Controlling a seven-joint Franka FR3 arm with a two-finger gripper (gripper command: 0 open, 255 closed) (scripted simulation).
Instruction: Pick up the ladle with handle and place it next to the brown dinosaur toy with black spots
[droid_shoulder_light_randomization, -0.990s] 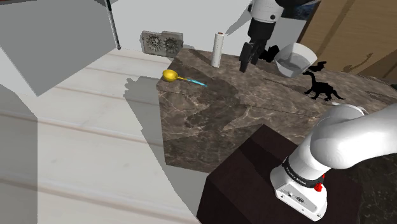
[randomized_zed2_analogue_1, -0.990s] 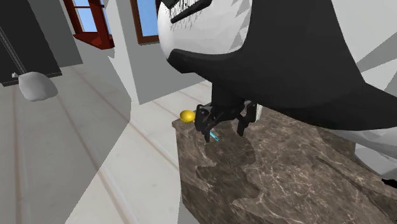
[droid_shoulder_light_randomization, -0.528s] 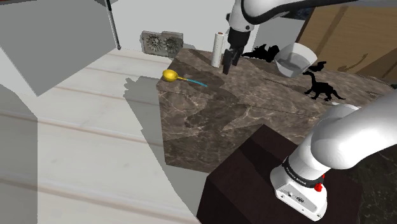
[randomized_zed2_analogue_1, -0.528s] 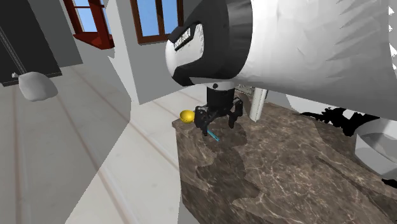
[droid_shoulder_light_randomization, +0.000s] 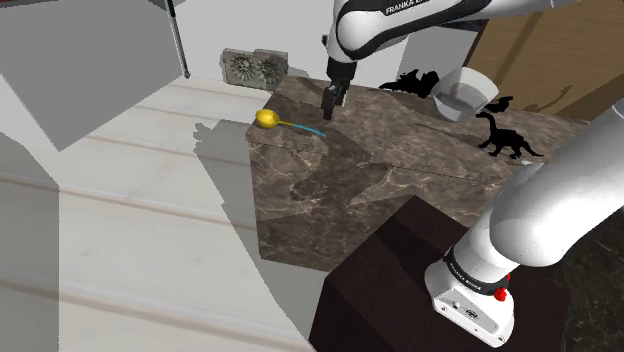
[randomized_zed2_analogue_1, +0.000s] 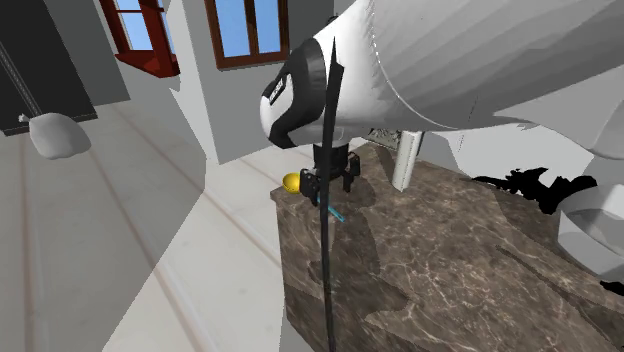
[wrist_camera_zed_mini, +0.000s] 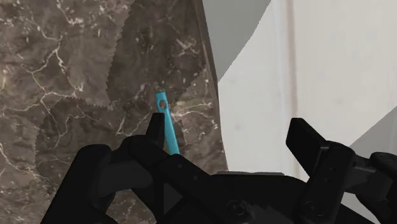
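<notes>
Above ladle handle (wrist_camera_zed_mini: 165, 121), wrist view: jaws open; shoulder view: yellow bowl (droid_shoulder_light_randomization: 266, 118).

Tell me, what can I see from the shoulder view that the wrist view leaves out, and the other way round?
Shoulder view's extras: the ladle's yellow bowl, the dinosaur toy, drawn black, a white bowl and the robot's stand. Wrist view's extra: a close look at the gripper, its fingers standing apart. Shared: the ladle's blue handle lying on the marbled tabletop.
</notes>
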